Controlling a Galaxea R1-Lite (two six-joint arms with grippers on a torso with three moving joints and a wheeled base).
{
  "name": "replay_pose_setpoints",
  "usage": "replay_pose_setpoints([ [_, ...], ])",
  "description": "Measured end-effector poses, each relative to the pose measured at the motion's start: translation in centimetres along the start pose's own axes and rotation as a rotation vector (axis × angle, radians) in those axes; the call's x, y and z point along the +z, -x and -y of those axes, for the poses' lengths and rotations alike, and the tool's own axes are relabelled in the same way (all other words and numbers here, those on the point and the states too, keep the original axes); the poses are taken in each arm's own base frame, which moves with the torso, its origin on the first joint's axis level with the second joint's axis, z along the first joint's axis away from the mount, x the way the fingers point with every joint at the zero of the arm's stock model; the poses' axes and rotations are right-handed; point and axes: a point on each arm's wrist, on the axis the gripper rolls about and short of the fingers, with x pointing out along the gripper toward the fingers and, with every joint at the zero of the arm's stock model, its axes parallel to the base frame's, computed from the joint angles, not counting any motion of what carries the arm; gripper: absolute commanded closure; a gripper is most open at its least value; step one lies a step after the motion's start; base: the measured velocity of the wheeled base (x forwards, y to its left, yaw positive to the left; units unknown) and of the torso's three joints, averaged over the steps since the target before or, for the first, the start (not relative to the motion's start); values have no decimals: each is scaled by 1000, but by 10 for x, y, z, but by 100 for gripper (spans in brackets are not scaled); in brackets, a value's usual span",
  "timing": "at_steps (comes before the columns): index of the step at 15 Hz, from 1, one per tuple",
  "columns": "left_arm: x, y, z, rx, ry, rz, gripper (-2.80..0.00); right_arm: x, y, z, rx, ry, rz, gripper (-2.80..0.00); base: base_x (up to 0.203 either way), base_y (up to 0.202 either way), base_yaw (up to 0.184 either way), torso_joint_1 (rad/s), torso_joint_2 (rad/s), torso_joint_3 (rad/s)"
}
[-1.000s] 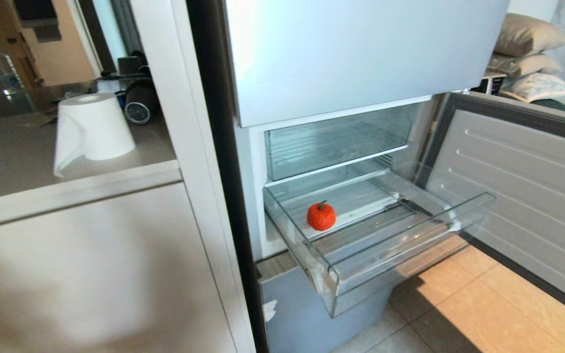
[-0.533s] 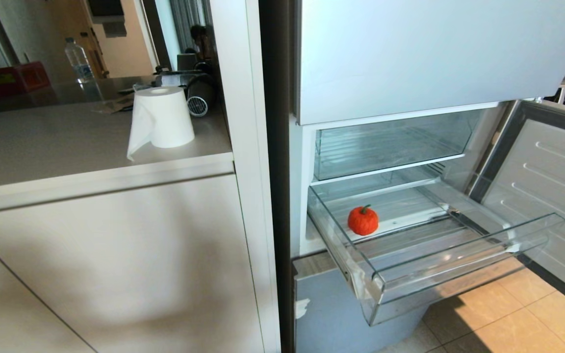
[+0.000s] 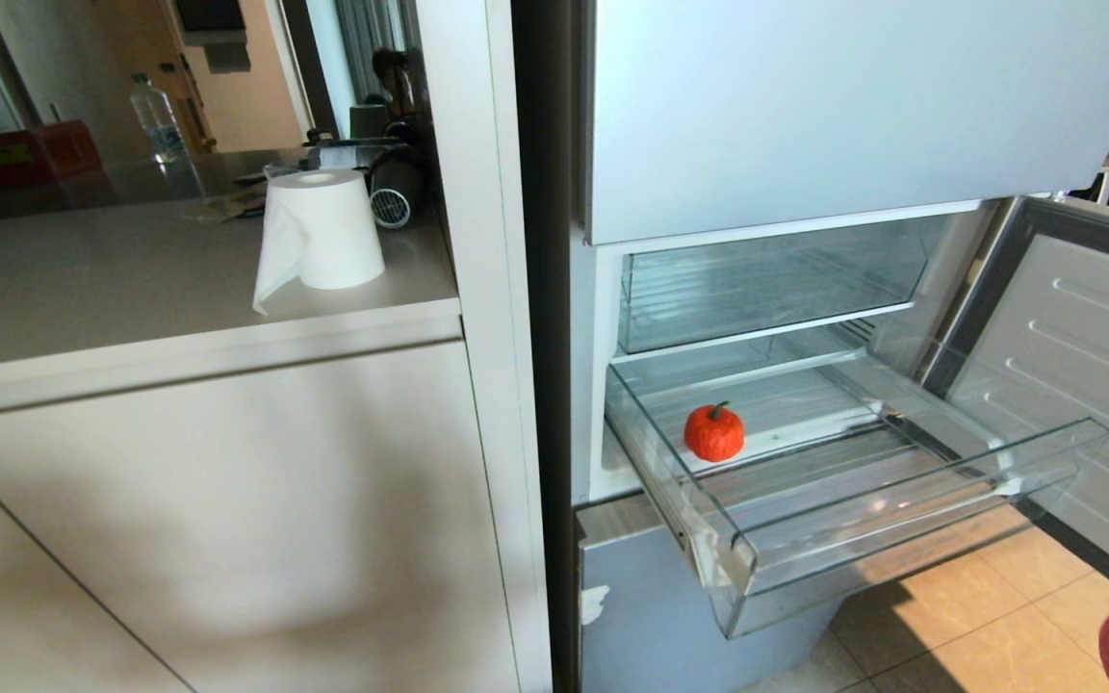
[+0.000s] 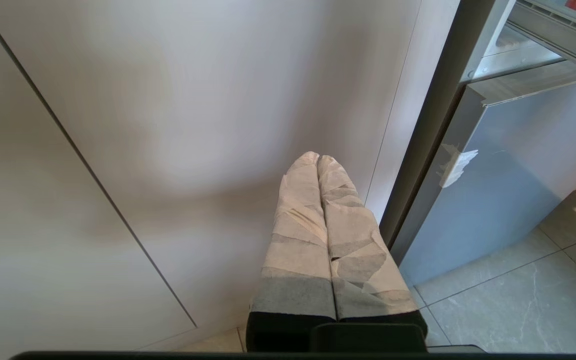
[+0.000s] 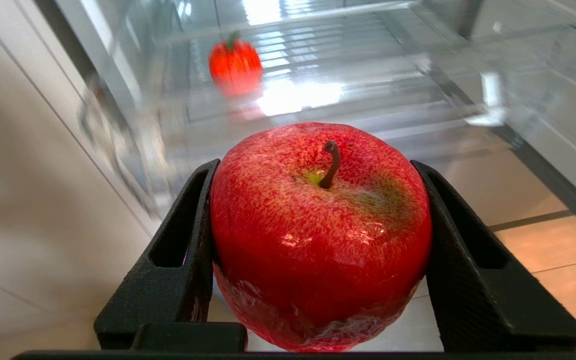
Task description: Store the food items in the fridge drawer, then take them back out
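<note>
The right gripper (image 5: 318,250) clamps a red apple (image 5: 320,235) between its two black fingers (image 5: 178,260), stem toward the open fridge drawer (image 3: 901,525). In the head view the apple shows only at the lower right corner, over the floor tiles (image 3: 988,635). A small orange pumpkin (image 3: 714,433) rests on the drawer's ribbed floor near its left wall. The left gripper (image 4: 318,160), its taped fingers pressed together and empty, hangs low before the cabinet panel (image 4: 143,125). A paper roll (image 3: 322,231) stands near the counter's (image 3: 83,289) front right corner.
</note>
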Motion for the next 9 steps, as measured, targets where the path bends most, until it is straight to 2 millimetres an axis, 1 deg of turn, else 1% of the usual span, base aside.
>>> replay_pose_setpoints([
  [1, 0, 0, 0, 0, 0, 0, 0, 15, -15, 1, -9, -29, -16, 0, 0, 0, 0, 0, 0, 0],
  [3, 0, 0, 0, 0, 0, 0, 0, 50, -57, 8, -43, -75, -46, 0, 0, 0, 0, 0, 0, 0],
  [5, 0, 0, 0, 0, 0, 0, 0, 68, -97, 19, -78, -101, -83, 0, 0, 0, 0, 0, 0, 0],
  [6, 0, 0, 0, 0, 0, 0, 0, 73, -120, 26, -94, -112, -113, 0, 0, 0, 0, 0, 0, 0],
  [7, 0, 0, 0, 0, 0, 0, 0, 75, -138, 32, -105, -121, -139, 0, 0, 0, 0, 0, 0, 0],
  [9, 0, 0, 0, 0, 0, 0, 0, 73, -175, 43, -121, -137, -194, 0, 0, 0, 0, 0, 0, 0],
])
